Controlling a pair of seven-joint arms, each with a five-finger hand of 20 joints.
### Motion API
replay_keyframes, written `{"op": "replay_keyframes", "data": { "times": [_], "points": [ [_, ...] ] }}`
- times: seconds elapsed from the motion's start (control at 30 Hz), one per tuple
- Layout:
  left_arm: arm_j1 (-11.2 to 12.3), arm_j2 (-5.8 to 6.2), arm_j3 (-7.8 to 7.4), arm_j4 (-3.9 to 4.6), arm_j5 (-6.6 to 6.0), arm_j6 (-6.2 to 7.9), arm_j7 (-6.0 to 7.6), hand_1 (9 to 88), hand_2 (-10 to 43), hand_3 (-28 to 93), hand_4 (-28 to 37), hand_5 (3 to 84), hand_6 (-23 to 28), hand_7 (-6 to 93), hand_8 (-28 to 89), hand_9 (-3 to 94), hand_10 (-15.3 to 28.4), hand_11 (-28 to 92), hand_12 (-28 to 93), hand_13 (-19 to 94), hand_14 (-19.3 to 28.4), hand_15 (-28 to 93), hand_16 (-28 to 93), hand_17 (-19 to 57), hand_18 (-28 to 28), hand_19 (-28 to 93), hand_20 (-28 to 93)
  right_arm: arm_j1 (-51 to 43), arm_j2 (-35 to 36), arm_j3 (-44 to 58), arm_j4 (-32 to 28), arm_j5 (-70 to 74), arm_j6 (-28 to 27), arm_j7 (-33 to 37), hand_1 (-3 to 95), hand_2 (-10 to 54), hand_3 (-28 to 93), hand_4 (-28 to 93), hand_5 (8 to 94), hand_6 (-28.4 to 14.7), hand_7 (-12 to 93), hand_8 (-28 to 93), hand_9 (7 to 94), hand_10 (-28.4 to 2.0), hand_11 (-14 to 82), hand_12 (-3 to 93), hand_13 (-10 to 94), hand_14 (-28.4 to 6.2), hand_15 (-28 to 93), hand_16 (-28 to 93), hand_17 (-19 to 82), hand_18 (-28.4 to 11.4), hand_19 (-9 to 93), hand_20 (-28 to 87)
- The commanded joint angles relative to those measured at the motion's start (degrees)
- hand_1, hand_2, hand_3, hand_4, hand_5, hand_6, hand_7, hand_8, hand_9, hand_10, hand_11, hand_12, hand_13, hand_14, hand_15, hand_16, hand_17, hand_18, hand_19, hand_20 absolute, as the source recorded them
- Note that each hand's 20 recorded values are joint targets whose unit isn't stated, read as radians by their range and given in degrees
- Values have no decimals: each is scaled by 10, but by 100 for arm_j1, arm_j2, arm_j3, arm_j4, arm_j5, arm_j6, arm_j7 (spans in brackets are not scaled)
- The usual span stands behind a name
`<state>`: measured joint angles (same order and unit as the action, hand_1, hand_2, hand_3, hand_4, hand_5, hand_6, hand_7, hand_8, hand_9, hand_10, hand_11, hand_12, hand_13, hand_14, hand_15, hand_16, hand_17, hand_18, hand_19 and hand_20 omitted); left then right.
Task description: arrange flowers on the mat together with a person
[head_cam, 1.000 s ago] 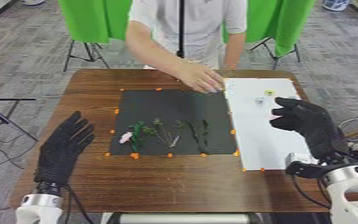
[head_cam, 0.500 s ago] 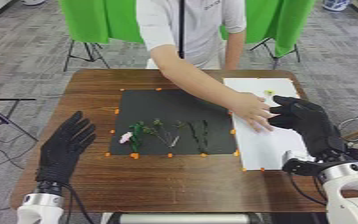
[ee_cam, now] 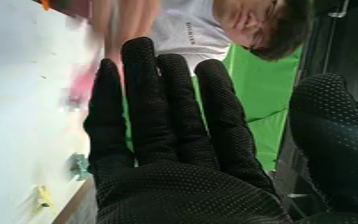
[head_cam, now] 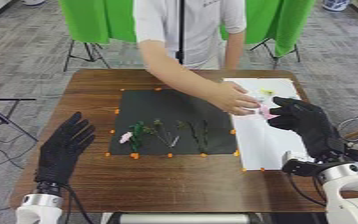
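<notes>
Beyond the brown desk, green cloth hanging above grey carpet to either side of a person in a white top, cut off at the far edge of the head view. Across the middle of the desk, a black mat, and just to its right a white sheet, partly hidden beneath the right hand. On that sheet, between the person's hand and the right hand, a pink flower, blurred and partly covered; cannot tell its direction, nor if gripped by the person. Farther off on the sheet, a small yellow flower. Near the pink flower in the right wrist view, a pale teal piece, hard to make out. At the left of the black mat, a pink blossom beside a green leafy stem, long axis running near to far. Next to it, thin brownish stems, slanting and fanned, too fine to separate; then two dark stems, roughly lengthwise, near to far. Fingers of the right hand straight, thumb spread well apart, palm bare. Left of the mat, the left hand, open too, fingers extended toward the far side.
</notes>
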<state>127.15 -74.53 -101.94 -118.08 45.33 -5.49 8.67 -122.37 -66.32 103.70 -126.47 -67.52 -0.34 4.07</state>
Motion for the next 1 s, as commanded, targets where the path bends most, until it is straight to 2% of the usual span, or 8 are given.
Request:
{"op": "replay_keyframes", "data": {
  "times": [0.03, 0.07, 0.2, 0.27, 0.43, 0.53, 0.7, 1.0],
  "points": [
    [48, -106, -9, 33, 36, -97, -119, 255, 28, 719, -260, 331, 30, 200, -98, 276, 120, 207, 173, 236, 140, 270, 14, -85, 221, 447, 106, -71, -58, -5, 0, -51, 10, 40, 177, 85, 855, -233, 474, -59, 201, -113, 479, -169, 235, 233, 431, -154, 458, 175, 146, -230, 563, 307],
    [13, -174, -51, 39, 90, -164, -190, 255, 28, 719, -260, 331, 30, 199, -98, 277, 121, 208, 173, 237, 141, 271, 15, -85, 221, 448, 106, -68, -53, 3, 1, -52, 8, 40, 176, 86, 855, -232, 474, -59, 201, -113, 479, -169, 235, 233, 431, -154, 458, 175, 146, -230, 562, 307],
    [-22, -84, -21, 49, 80, -159, -128, 254, 28, 720, -260, 332, 30, 198, -98, 280, 121, 210, 172, 238, 142, 273, 14, -86, 222, 448, 106, -70, -9, 47, 1, -52, -16, 22, 175, 88, 854, -232, 474, -59, 201, -112, 480, -169, 236, 233, 431, -154, 458, 175, 146, -230, 563, 307],
    [-51, -211, -83, 42, 161, -273, -228, 254, 29, 720, -260, 331, 30, 198, -97, 280, 121, 210, 172, 238, 142, 273, 13, -86, 221, 448, 106, -55, -17, 41, 12, -43, -26, 30, 174, 88, 855, -232, 475, -59, 201, -112, 480, -169, 236, 233, 431, -154, 457, 175, 146, -230, 563, 307],
    [55, -118, -65, 15, 97, -222, -206, 255, 29, 719, -261, 331, 29, 199, -97, 282, 122, 212, 171, 240, 143, 276, 13, -86, 221, 448, 106, -87, -53, 35, 21, -62, -125, 70, 174, 89, 855, -231, 475, -58, 203, -113, 479, -169, 235, 233, 431, -154, 458, 175, 145, -230, 563, 307],
    [45, -35, -41, 33, 56, -149, -164, 254, 29, 720, -260, 331, 29, 199, -97, 282, 123, 211, 171, 241, 143, 275, 11, -86, 221, 449, 106, -93, -36, 44, 21, -63, -109, 72, 174, 90, 855, -231, 475, -58, 203, -113, 480, -169, 234, 233, 431, -155, 459, 175, 144, -230, 562, 307],
    [43, 30, -19, 49, 36, -190, -122, 254, 29, 720, -260, 333, 29, 201, -98, 283, 123, 212, 170, 241, 142, 276, 11, -86, 221, 448, 105, -99, -18, 59, 30, -63, -67, 67, 174, 91, 855, -231, 474, -59, 202, -113, 479, -169, 235, 234, 430, -154, 458, 174, 143, -230, 562, 307],
    [63, 92, -3, 54, 7, -150, -86, 256, 29, 719, -259, 332, 30, 199, -97, 283, 123, 213, 170, 242, 143, 276, 11, -85, 222, 449, 105, -90, -19, 24, 40, -72, -96, 93, 173, 91, 856, -230, 475, -59, 202, -113, 479, -169, 234, 234, 430, -155, 458, 174, 143, -231, 561, 307]
  ]
}}
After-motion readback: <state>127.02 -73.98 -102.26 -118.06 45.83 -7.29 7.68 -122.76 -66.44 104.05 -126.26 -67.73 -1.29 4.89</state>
